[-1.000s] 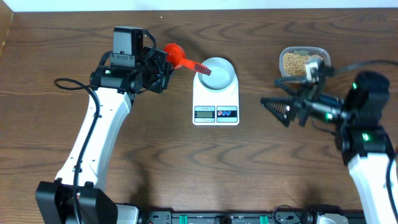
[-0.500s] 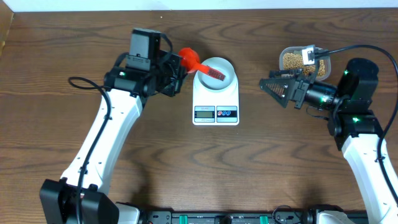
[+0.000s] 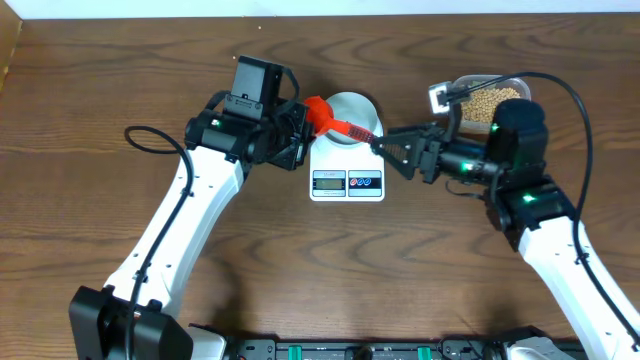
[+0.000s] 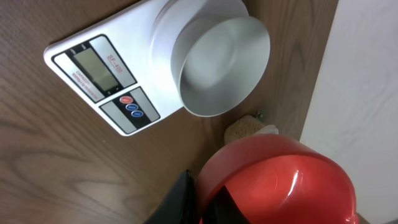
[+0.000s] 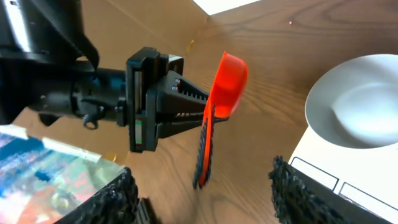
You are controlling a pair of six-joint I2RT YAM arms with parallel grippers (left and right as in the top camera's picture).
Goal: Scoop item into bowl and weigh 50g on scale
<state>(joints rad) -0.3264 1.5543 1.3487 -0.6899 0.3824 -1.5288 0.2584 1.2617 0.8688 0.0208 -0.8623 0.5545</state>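
My left end effector (image 3: 302, 125) is clamped on the red scoop (image 3: 318, 108), whose handle reaches over the bowl (image 3: 362, 110). My right end effector (image 3: 388, 153) stands partly open, its fingers either side of that handle without touching it. The bowl sits on the scale (image 3: 347, 182). Farther back, the beans (image 3: 480, 100) lie in a clear tub (image 3: 495, 79).

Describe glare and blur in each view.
Overhead: evenly lit, sharp, only faint shadows. Left wrist: white glare streak on the red scoop, which sits close and fills the corner. Right wrist: foreground fingers soft, bowl nearly washed out.
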